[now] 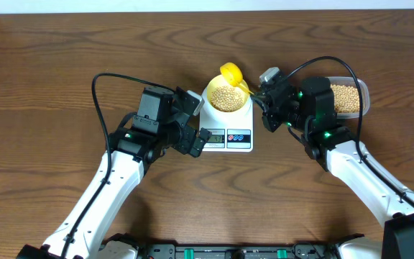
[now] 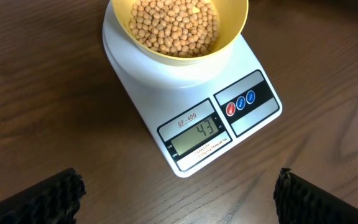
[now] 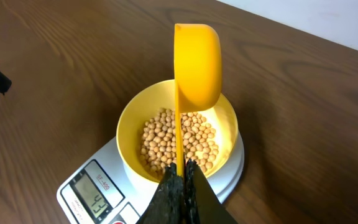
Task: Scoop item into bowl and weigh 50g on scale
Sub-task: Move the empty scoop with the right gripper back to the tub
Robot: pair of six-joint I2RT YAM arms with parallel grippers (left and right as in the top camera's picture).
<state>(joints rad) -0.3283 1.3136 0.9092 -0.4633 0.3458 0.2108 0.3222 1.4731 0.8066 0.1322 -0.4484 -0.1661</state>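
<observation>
The white scale [image 1: 227, 128] [image 2: 191, 112] [image 3: 98, 186] stands mid-table with the pale yellow bowl [image 1: 226, 97] [image 2: 232, 37] [image 3: 129, 124] on its platform. Tan beans [image 1: 227, 98] [image 2: 176, 25] [image 3: 179, 140] fill the bowl's bottom; the display [image 2: 196, 137] reads 43. My right gripper [image 1: 262, 96] [image 3: 182, 171] is shut on the handle of a bright yellow scoop [image 1: 231, 74] [image 3: 197, 65], held on edge over the bowl's far rim. My left gripper [image 1: 196, 126] [image 2: 179, 199] hangs open just left of the scale, touching nothing.
A clear plastic tub [image 1: 349, 97] of more beans sits at the right, behind my right arm. Black cables loop above both arms. Bare wood-grain table lies all around.
</observation>
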